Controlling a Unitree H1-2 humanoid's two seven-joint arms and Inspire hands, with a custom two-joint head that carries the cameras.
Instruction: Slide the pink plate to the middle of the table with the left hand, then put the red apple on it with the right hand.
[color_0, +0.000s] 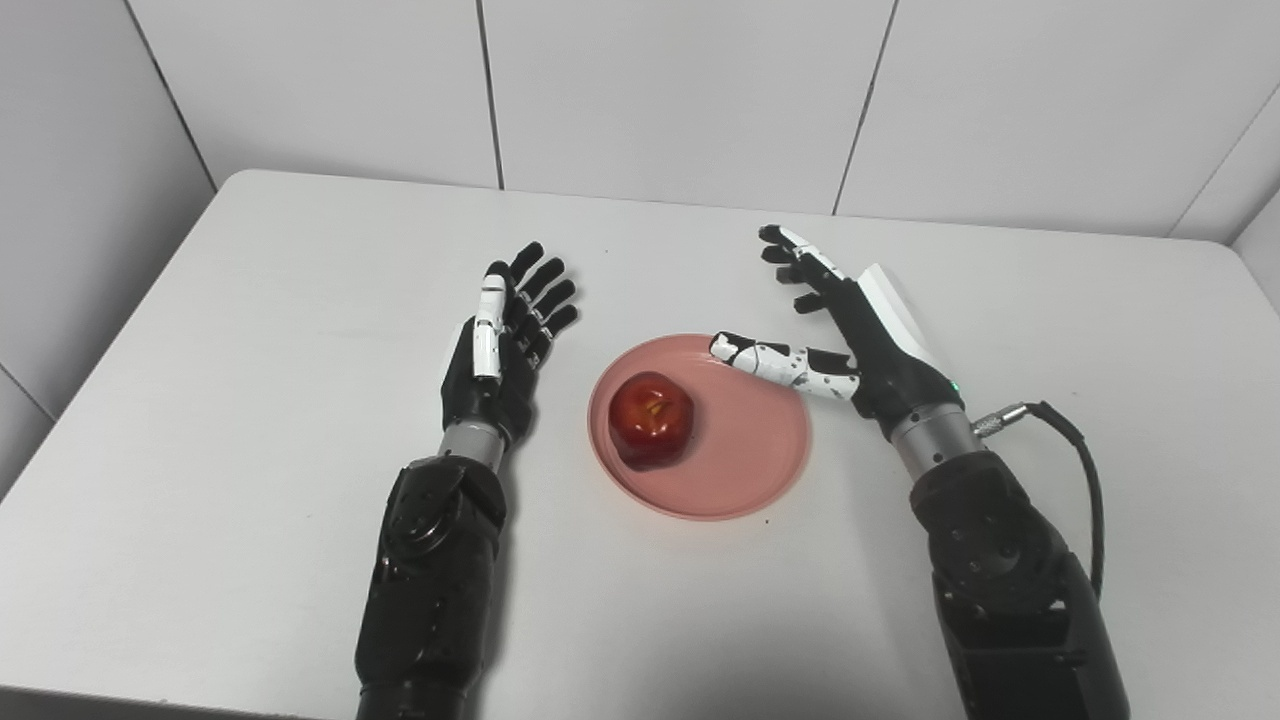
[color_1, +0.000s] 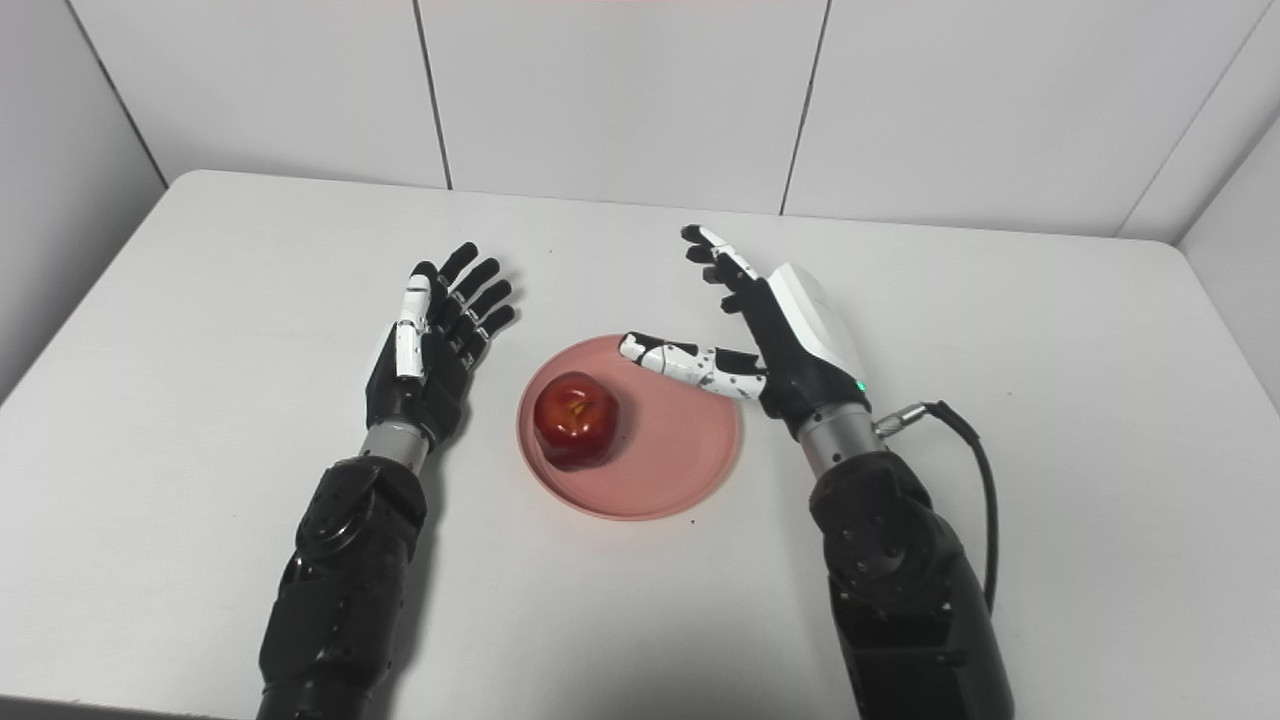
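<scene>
A pink plate (color_0: 740, 455) lies near the middle of the white table (color_0: 250, 330). A red apple (color_0: 652, 419) rests on the plate's left half, stem dimple up. My left hand (color_0: 505, 335) is open just left of the plate, fingers straight and pointing away, clear of the rim. My right hand (color_0: 850, 330) is open at the plate's far right edge; its thumb reaches over the rim toward the apple without touching it, and its fingers point up and away. Neither hand holds anything.
Grey panelled walls (color_0: 650, 90) close in the table at the back and both sides. A black cable (color_0: 1085, 470) loops from my right wrist over the table. Bare tabletop lies left, right and in front of the plate.
</scene>
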